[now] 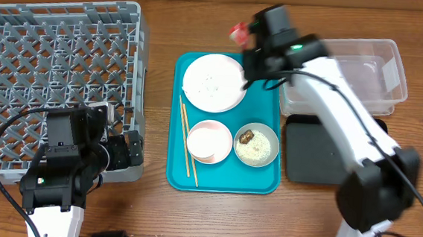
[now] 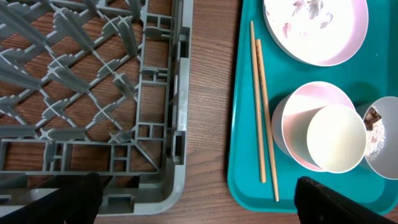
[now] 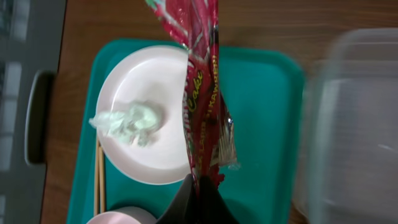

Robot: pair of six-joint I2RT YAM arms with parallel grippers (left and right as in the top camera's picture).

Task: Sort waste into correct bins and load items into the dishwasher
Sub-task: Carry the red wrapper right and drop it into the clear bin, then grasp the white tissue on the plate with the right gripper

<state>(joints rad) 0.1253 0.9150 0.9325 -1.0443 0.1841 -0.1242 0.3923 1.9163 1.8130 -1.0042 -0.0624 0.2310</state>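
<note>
My right gripper is shut on the red-and-white wrapper and holds it in the air over the teal tray's far right corner; its red end shows in the overhead view. White tissue lies on the white plate. The pink bowl holds the small white cup. The pale bowl holds rice and a brown lump. The chopsticks lie along the tray's left side. My left gripper is open by the grey rack's near right corner.
The clear tub stands right of the teal tray, with the black tray in front of it. The right arm reaches across both bins.
</note>
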